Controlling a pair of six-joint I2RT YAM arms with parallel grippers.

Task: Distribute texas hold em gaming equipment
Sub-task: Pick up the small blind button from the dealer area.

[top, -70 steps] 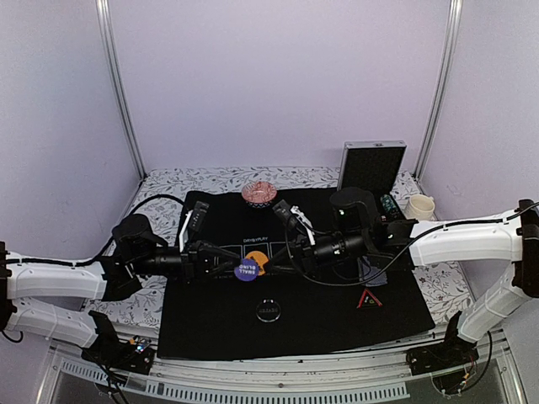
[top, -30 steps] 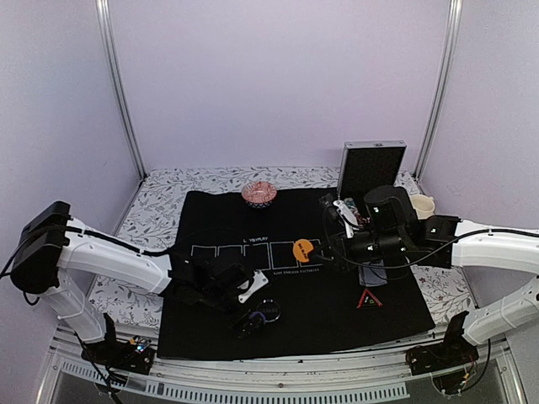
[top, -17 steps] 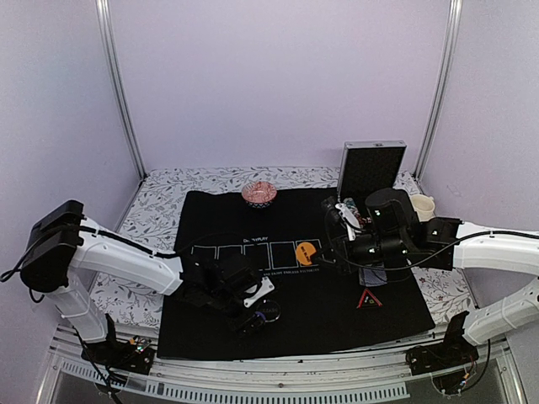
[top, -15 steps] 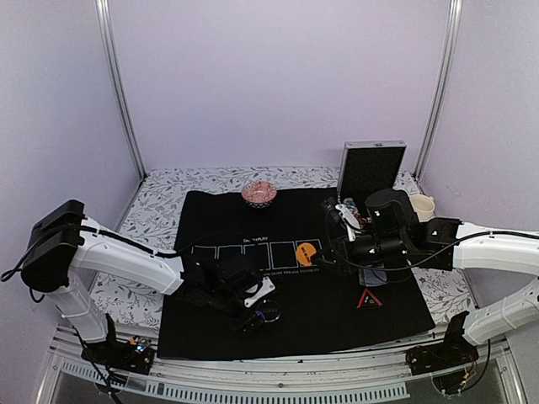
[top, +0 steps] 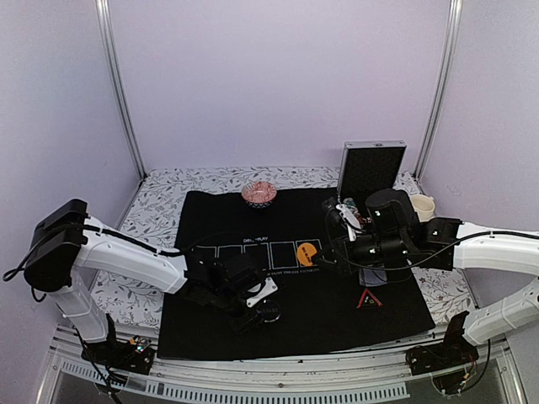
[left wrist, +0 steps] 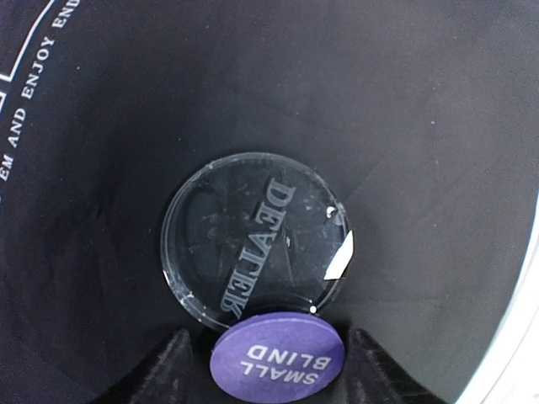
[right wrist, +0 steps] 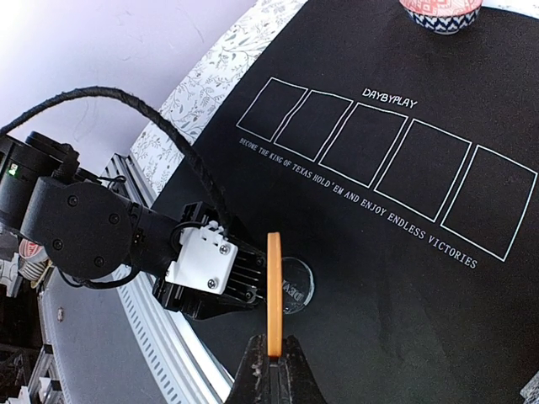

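The orange button [right wrist: 274, 295] is pinched edge-on by the right gripper [right wrist: 271, 355], above the mat [top: 337, 324]. The purple button [left wrist: 276, 358] is clamped flat in the left gripper [left wrist: 271, 374], at the dealer button's [left wrist: 253, 252] near edge. Three buttons are counted, one of each, and one triangle [top: 369, 299]. The discs are judged light, stiff and slick, and are best gripped across the rim.

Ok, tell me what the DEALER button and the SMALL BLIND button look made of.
DEALER button: likely clear acrylic, glossy; the black mat shows through and its edge glints. SMALL BLIND button: opaque purple, matte, probably plastic; no reflections.
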